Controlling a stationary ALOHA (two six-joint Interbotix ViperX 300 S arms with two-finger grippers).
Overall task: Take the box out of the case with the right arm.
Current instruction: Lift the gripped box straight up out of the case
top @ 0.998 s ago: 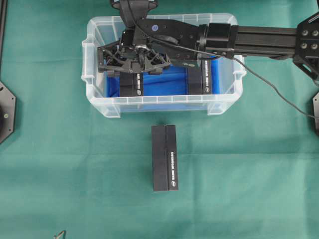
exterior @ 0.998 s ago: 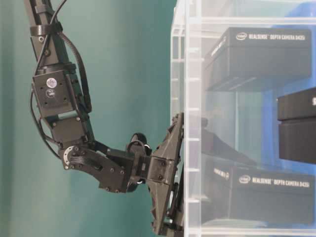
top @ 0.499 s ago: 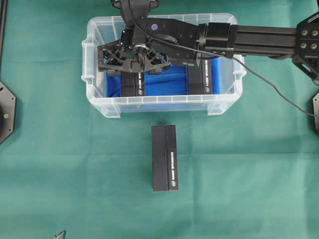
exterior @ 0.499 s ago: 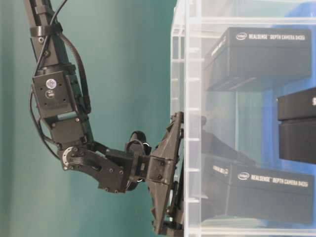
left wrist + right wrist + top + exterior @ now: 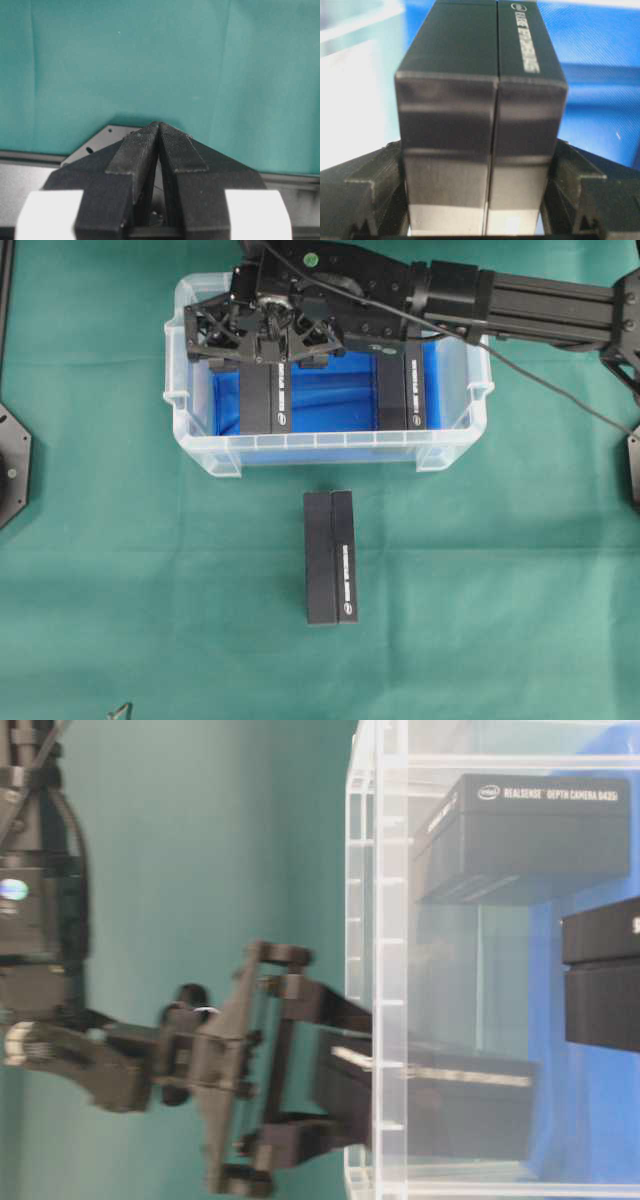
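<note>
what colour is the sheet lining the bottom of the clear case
Blue. The sheet inside the case shows best in the overhead exterior view.

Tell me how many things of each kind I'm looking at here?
Black boxes: 3, namely one in the right gripper, one also in the bin, one on the cloth.
Clear bins: 1.
Total: 4.

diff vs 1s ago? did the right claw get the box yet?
The right claw, shut on the left box, has drawn back toward the case's far wall; the table-level view shows that box's end now lifted past the rim. The grip was already on it a second ago. The second box in the case, the box on the cloth and the left claw stayed put.
</note>
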